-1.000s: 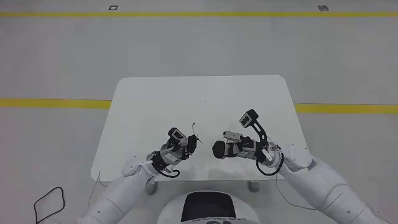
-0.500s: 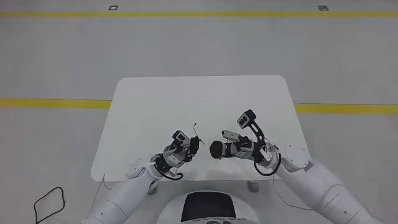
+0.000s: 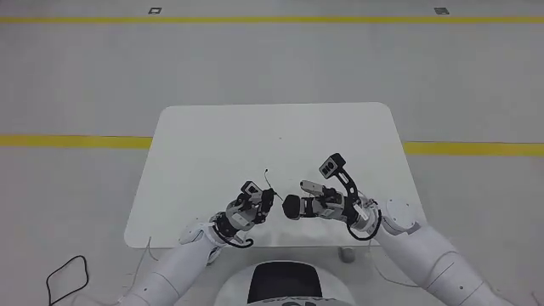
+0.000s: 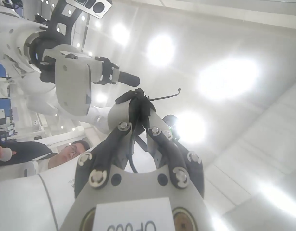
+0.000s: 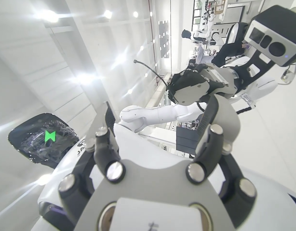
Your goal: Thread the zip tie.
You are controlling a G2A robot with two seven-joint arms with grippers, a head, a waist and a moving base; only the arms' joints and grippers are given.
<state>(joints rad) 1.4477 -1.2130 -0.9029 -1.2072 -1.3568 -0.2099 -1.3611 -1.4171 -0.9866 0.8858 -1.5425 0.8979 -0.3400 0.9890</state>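
Slippage of the zip tie [image 4: 165, 97] is judged the main risk here. The zip tie is pinched in the left end effector [image 4: 138, 102], whose fingers are closed narrowly on it. Its thin free length, tipped with a small knob, is seen jutting out beyond that end effector. The right end effector [image 5: 160, 111] is held just beside the left end effector, fingers spread wide with nothing between them. The bench [image 3: 272, 127] lies below the left end effector. Because the strap is slender and looks springy, it could be bent aside or twisted in the grip if met off-centre by the right fingers, and the threading would be missed.
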